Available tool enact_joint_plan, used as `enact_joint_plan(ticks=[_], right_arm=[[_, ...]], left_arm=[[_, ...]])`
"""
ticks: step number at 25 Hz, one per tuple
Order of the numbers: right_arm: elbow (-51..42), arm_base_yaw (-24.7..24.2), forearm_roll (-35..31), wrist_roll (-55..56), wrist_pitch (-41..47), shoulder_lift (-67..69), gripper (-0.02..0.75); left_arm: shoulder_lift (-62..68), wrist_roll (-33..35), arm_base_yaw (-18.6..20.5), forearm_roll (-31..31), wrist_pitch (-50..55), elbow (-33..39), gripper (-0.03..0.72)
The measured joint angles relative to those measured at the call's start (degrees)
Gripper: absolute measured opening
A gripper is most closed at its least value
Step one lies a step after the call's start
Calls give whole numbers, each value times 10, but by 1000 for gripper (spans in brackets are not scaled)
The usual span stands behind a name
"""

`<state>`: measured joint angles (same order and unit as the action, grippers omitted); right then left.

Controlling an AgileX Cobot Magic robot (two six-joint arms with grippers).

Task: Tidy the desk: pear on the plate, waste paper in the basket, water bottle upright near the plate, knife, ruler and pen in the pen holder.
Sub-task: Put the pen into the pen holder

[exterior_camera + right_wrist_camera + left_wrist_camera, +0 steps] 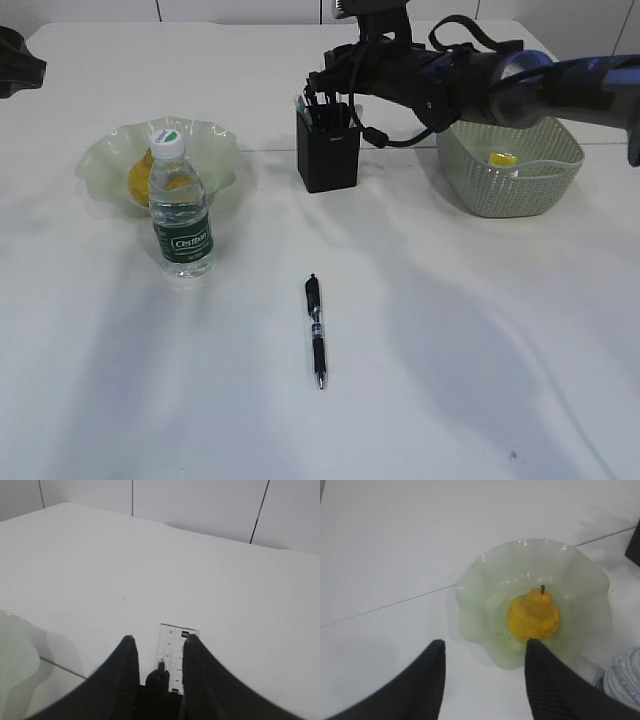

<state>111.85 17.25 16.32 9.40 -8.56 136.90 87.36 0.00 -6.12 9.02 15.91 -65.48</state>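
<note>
- Right tool (159,652) poised directly above the pen holder (328,146), fingers (124,680) parted; clear ruler (176,657) upright between them, lower end down in the holder, beside a dark slim item too blurred to name. Whether the fingers press the ruler or stand just clear of it: cannot tell.
- Right arm reaching in from the right edge across the basket (512,178), a cable hanging just to the right of the holder.
- In the basket, a yellow scrap of waste paper (502,158).
- Left tool (485,672) released, fingers wide apart and holding nothing, hovering high to the left of the plate (485,587).
- Pear (533,616) lying on the plate, stem pointing away from the tool.
- Water bottle (181,205) upright just in front of the plate, white cap on, partly hiding the pear in the exterior view.
- Pen (316,329) lying alone on the white worktop (480,340), well in front of the holder, clear of both tools, tip toward the camera.
</note>
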Motion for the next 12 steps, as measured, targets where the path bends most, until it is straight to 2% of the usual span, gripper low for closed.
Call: enact_joint_plan(ticks=[7,12], right_arm=[[63,0,0,11,122,-6,239],[75,0,-11,12,191,-31,239]], left_arm=[[0,0,0,0,0,0,363],[0,0,0,0,-1,0,363]])
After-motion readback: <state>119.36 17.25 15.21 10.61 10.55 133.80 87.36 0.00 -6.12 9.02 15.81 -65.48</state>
